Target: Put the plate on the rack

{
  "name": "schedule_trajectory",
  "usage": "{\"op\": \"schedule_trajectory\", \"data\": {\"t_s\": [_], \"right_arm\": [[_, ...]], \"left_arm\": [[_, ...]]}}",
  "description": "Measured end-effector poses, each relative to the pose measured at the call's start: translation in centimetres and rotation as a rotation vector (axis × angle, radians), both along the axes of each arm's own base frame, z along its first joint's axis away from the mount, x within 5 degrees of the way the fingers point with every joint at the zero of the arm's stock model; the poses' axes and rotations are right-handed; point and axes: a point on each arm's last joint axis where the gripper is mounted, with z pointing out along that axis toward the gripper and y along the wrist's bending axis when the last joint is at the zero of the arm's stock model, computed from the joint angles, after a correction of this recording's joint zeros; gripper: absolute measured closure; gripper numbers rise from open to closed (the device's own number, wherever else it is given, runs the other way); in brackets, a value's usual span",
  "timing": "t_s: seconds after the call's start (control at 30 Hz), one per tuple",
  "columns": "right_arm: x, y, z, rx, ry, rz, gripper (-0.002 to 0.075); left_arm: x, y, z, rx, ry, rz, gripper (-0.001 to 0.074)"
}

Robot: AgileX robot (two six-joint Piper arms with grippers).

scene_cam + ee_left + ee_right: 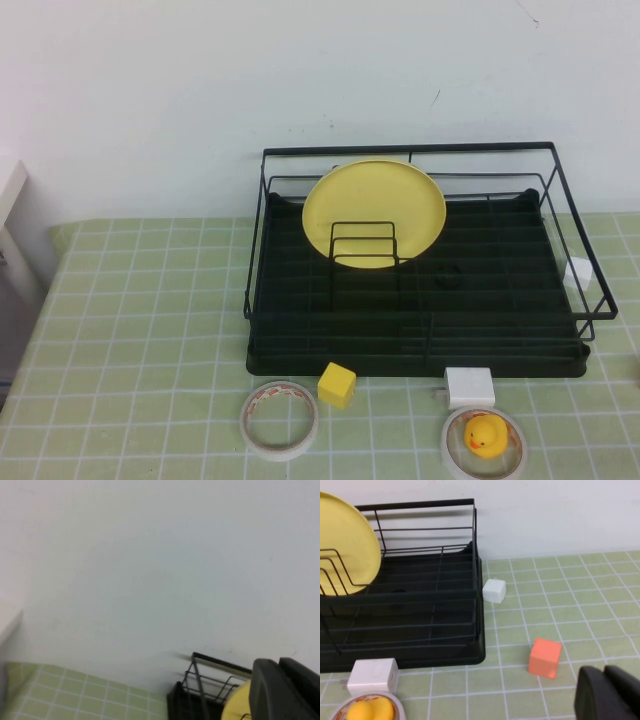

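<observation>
**Plate upright in the rack**

At upper center of the high view, I see the plate (pixel 375 212) standing on edge inside the rack (pixel 420 345), leaning against the wire loops. Neither arm appears there. The left claw (pixel 285 690) shows only as a dark edge in its wrist view, the right claw (pixel 607 692) likewise; I cannot tell how either is set. 1 yellow cube (pixel 337 385) sits on the surface (pixel 140 330) in front.

Neither of my arms is showing in the high view. I'm seeing only a dark corner of the left gripper (pixel 285 690) at the edge of its own wrist view, and the same sliver of the right gripper (pixel 610 692) in its wrist view. Both are sitting clear of the table, touching nothing.
</observation>
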Motion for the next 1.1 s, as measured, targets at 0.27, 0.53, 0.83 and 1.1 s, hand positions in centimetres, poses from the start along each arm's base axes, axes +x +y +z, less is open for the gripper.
{"op": "schedule_trajectory", "data": {"t_s": [0.27, 0.53, 0.83, 1.1], "right_arm": [[0.0, 0.0, 0.0, 0.002, 0.000, -0.001, 0.0715], [0.0, 0.0, 0.0, 0.002, 0.000, -0.001, 0.0715], [0.0, 0.0, 0.0, 0.002, 0.000, -0.001, 0.0715], [0.0, 0.0, 0.0, 0.002, 0.000, -0.001, 0.0715]], "left_arm": [[0.0, 0.0, -4.5, -0.117, -0.055, 0.004, 0.0736], [-1.6, -0.2, -9.9, -0.023, 0.193, 0.012, 0.0736], [-2.7, 0.3, -11.4, 0.121, 0.264, 0.073, 0.0736], [-2.8, 0.2, -11.6, 0.134, 0.292, 0.055, 0.0736]]}}
